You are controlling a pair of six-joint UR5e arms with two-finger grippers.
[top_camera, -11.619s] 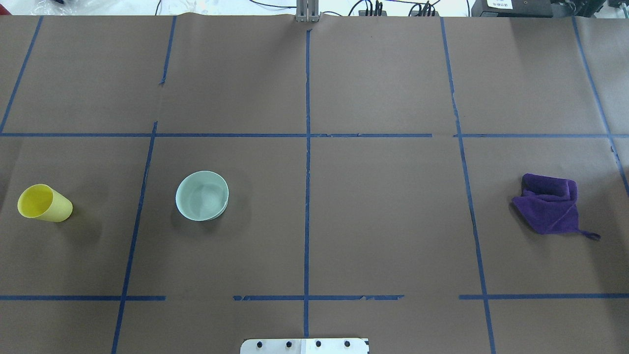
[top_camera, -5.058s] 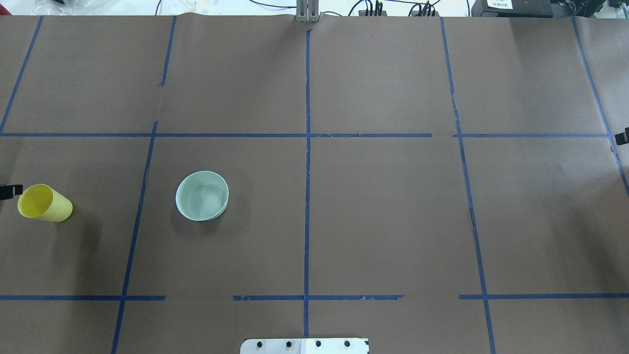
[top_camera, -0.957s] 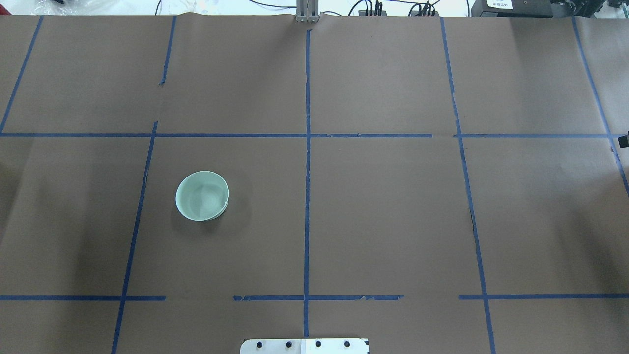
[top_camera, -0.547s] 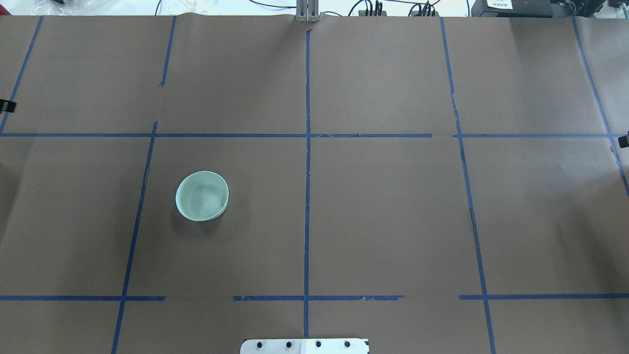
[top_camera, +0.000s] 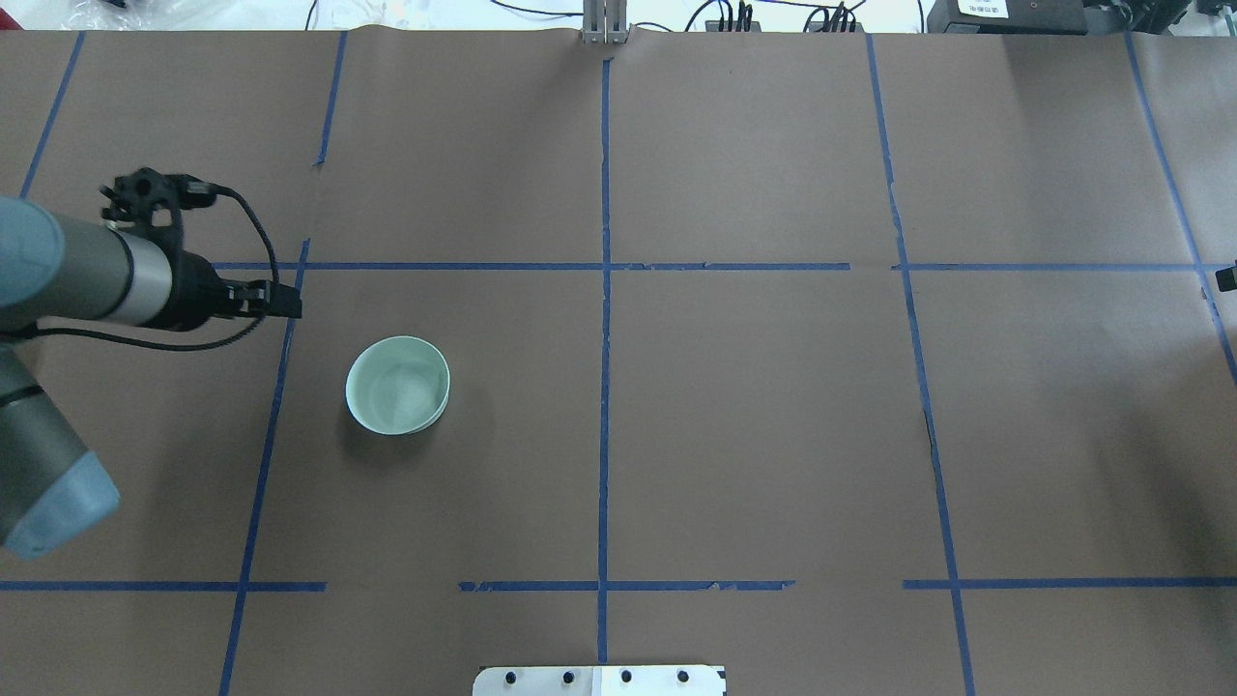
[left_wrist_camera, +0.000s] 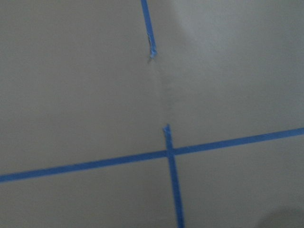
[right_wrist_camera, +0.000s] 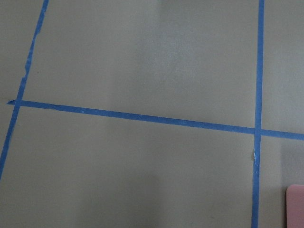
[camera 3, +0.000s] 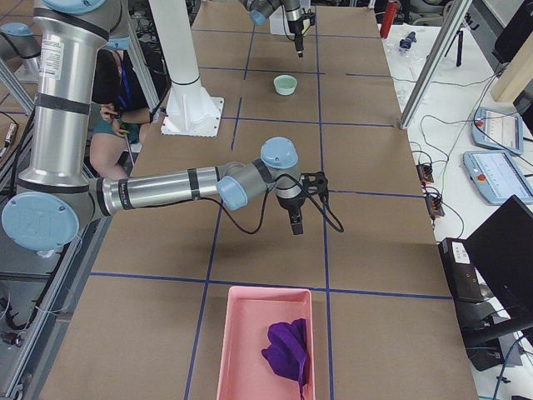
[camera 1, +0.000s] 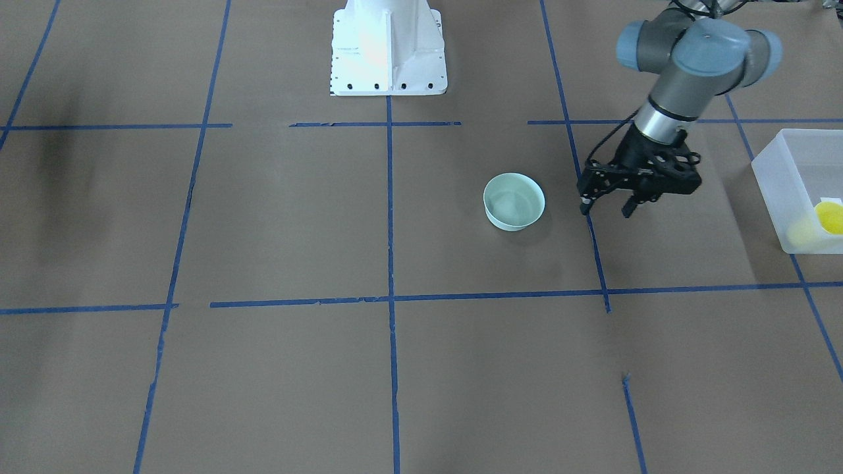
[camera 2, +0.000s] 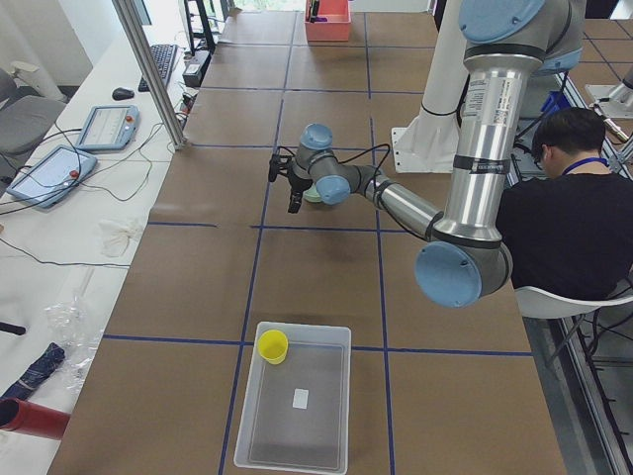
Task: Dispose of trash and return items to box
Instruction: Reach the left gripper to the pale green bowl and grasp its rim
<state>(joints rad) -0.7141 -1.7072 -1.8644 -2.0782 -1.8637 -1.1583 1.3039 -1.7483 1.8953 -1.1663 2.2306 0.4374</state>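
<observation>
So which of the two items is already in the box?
The yellow cup, inside the white box; the green bowl sits on the table.

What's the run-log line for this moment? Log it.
left gripper: open, near bowl | bowl: on table | cup: in box | cloth: in pink bin | right gripper: state unclear

The table (top_camera: 773,416) is brown with a grid of blue tape (top_camera: 605,387), and the bowl (camera 1: 514,201) on it is pale mint-green. Well apart from the bowl, the box (camera 2: 312,440) is frosted white with a white label (camera 2: 300,399) and the cup (camera 2: 273,345) in it yellow, while the tray (camera 3: 246,350) far from the bowl is pink, its cloth (camera 3: 287,352) purple. The left arm (camera 1: 678,85) beside the bowl is grey with pale blue joints, the left gripper (camera 1: 604,212) black.
</observation>
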